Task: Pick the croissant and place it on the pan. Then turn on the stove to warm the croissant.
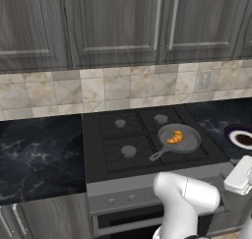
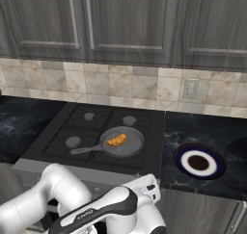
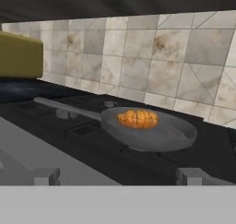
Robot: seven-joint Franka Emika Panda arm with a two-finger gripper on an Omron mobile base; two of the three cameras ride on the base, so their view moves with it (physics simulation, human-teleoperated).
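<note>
croissant [image 1: 174, 136] in pan [image 1: 189, 145] | stove [image 1: 106, 157] | no legible writing

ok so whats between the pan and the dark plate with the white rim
Nothing stands there. In the right base view, past the pan come a strip of black stove top and then bare dark marble counter up to the plate.

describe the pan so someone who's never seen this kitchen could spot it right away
Find the black stove set into the dark marble counter under the tiled wall. The pan sits on its front right burner, round and grey, its long thin handle pointing left toward the front of the stove. It holds a small golden croissant, unlike the dark white-rimmed plate on the counter to its right.
</note>
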